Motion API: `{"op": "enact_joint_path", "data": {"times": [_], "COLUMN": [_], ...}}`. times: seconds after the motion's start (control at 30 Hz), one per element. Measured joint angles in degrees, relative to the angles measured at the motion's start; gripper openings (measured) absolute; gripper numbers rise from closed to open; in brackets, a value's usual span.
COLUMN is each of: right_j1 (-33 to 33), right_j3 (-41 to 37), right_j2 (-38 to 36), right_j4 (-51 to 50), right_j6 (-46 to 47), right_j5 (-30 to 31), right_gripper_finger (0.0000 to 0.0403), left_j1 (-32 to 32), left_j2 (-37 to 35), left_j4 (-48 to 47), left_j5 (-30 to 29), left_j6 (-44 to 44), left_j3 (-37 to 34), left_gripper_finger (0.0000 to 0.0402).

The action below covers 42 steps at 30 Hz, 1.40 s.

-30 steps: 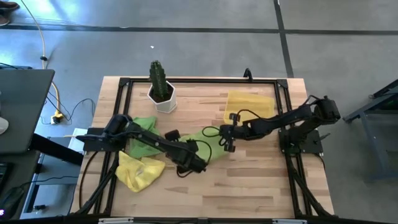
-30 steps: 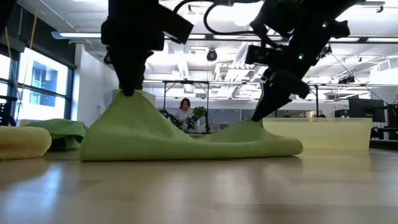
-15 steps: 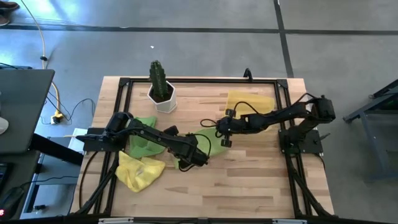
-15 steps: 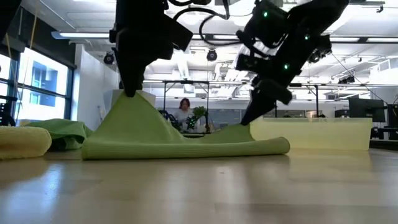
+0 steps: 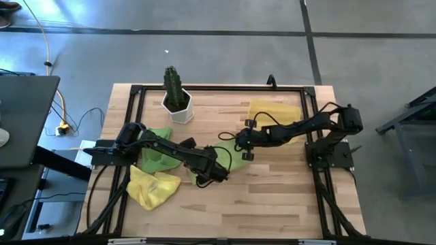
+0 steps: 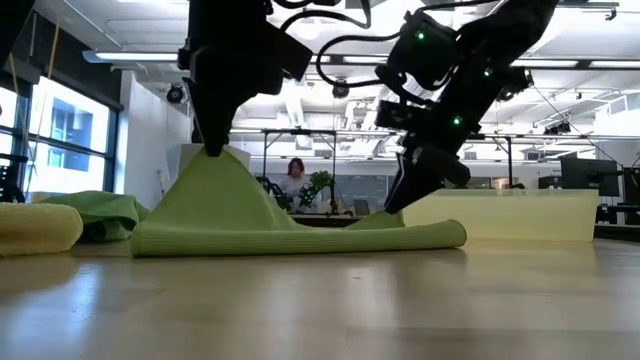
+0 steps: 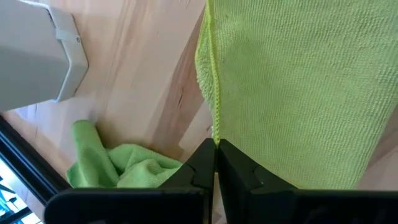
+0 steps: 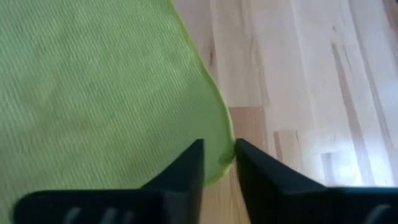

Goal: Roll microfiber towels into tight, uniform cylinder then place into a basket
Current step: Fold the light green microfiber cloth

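On the wooden worktop (image 5: 272, 197), the left hand (image 7: 216, 149) is clamped on the stitched edge of a lime green towel (image 6: 300, 225), lifting that side into a peak, while the right hand (image 8: 219, 163) sits at the towel's opposite corner with its fingers slightly parted around the hem. A yellow towel (image 5: 151, 187) and a second green towel (image 5: 158, 141) lie crumpled beside the left arm. Farther back, the yellow basket (image 5: 274, 114) sits near the right arm, with a potted cactus (image 5: 176, 95) well apart at the worktop's far edge.

Wooden table (image 5: 272, 197), 3 towels (image 5: 153, 187), basket (image 5: 272, 112), cactus pot (image 5: 178, 109)
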Motion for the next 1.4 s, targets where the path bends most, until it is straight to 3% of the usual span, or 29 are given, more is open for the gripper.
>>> {"op": "enact_joint_path", "data": {"times": [0.2,0.4,0.83,0.97,1.23,1.4], "right_j1": [0.00,0.02,0.02,0.02,0.02,0.76], "right_j3": [0.00,0.00,0.00,0.00,0.00,0.01], "right_j2": [-1.26,0.94,3.82,3.82,3.12,0.18], "right_j4": [-0.40,-0.15,0.51,0.91,-0.12,-3.14], "right_j6": [2.76,4.82,6.10,6.06,6.08,11.32], "right_j5": [-2.98,-5.14,-5.70,-5.70,-5.70,-7.12], "right_gripper_finger": [0.0149,0.0153,0.0153,0.0153,0.0153,0.0153], "left_j1": [0.00,-0.02,0.17,0.17,0.17,0.22], "left_j2": [0.00,-0.01,-0.02,-0.02,-0.02,-0.02], "left_j4": [0.09,0.30,3.90,4.97,3.35,0.55], "left_j5": [-0.17,-1.98,-1.11,-1.05,-0.96,-0.25], "left_j6": [0.00,1.06,1.51,1.53,2.40,3.26], "left_j3": [0.00,-0.16,-8.69,-9.91,-10.37,-10.36], "left_gripper_finger": [0.0005,0.0005,0.0007,0.0029,0.0110,0.0130]}}
